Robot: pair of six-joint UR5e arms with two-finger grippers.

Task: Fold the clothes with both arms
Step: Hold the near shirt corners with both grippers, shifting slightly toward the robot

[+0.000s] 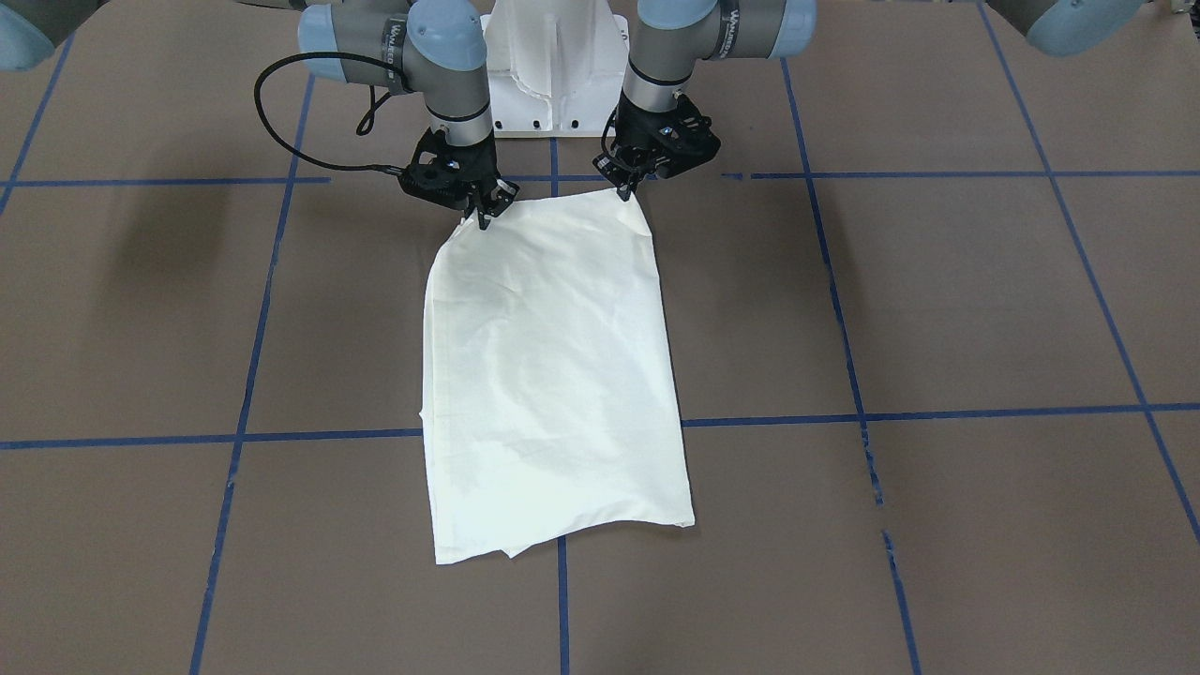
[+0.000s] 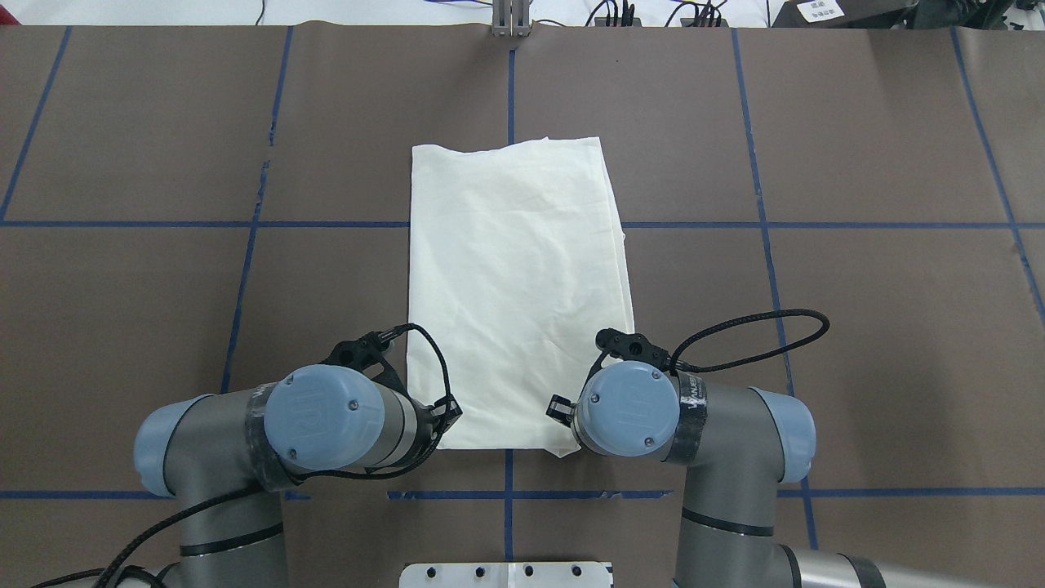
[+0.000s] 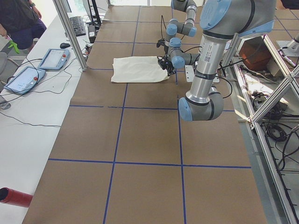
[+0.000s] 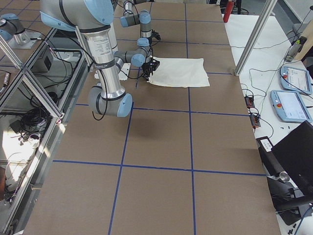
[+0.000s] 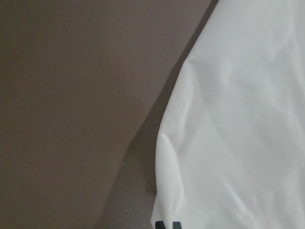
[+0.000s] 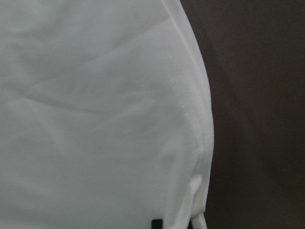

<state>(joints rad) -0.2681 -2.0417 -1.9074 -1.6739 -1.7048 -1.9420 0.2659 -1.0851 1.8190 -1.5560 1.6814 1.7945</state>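
The cream T-shirt (image 1: pixel 553 375) lies folded into a long plain rectangle on the brown table, print hidden. It also shows in the overhead view (image 2: pixel 518 278) and both side views (image 3: pixel 138 69) (image 4: pixel 178 72). My left gripper (image 1: pixel 625 190) is shut on the shirt's robot-side corner, on this view's right. My right gripper (image 1: pixel 484 217) is closing on the other robot-side corner. The left gripper's corner is pinched and raised slightly. The left wrist view shows the cloth's edge (image 5: pixel 238 119) over the table, and the right wrist view shows a hemmed edge (image 6: pixel 95 95). In the overhead view the wrists hide both grippers.
The white pedestal base (image 1: pixel 553 75) stands just behind the shirt's robot-side edge. A black cable loop (image 1: pixel 272 112) hangs off my right wrist. Blue tape lines (image 1: pixel 750 417) grid the table. Pendants lie on the side bench (image 3: pixel 51 58), where a person (image 3: pixel 18 18) stands.
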